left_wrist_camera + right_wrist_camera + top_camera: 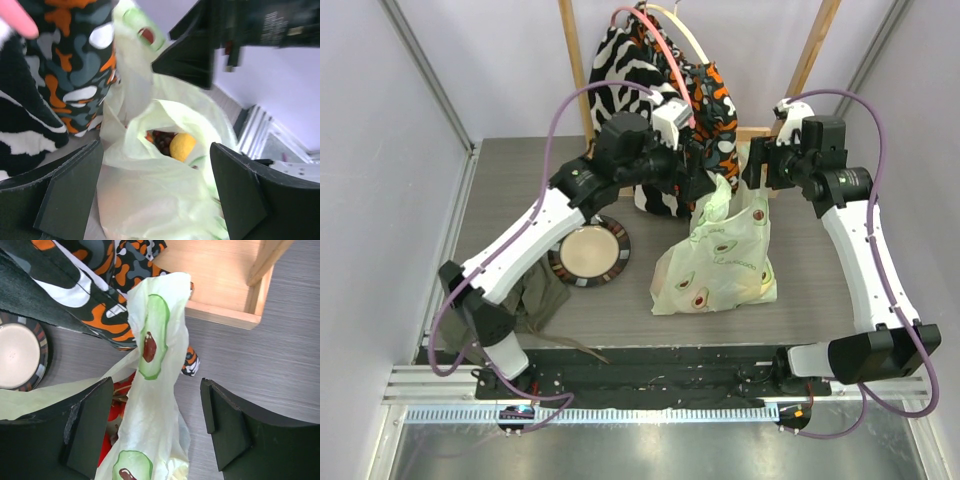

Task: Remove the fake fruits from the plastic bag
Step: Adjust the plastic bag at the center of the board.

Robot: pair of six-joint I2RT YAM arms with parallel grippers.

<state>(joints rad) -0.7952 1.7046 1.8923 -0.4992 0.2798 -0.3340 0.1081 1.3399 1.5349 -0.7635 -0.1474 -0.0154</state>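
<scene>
The pale-green plastic bag [715, 255] printed with avocado halves stands in the middle of the table, one handle loop [155, 340] raised. Its open mouth shows in the left wrist view, with a yellow fruit [182, 146], dark grapes [162, 140] and an orange piece [149, 136] inside. Red fruits [112, 415] show inside the bag in the right wrist view. My left gripper [157, 200] is open, one finger on each side of the bag's upper part [150, 185]. My right gripper [155, 430] is open around the handle loop. Both grippers hover above the bag's top, the left gripper [705, 185] beside the right gripper [757, 165].
A round dark-rimmed beige plate [588, 250] lies left of the bag. An olive-grey cloth [540, 295] lies near the left arm's base. Black-white-orange garments [670, 90] hang behind the bag from a wooden frame [760, 135]. Its base [220, 280] shows in the right wrist view.
</scene>
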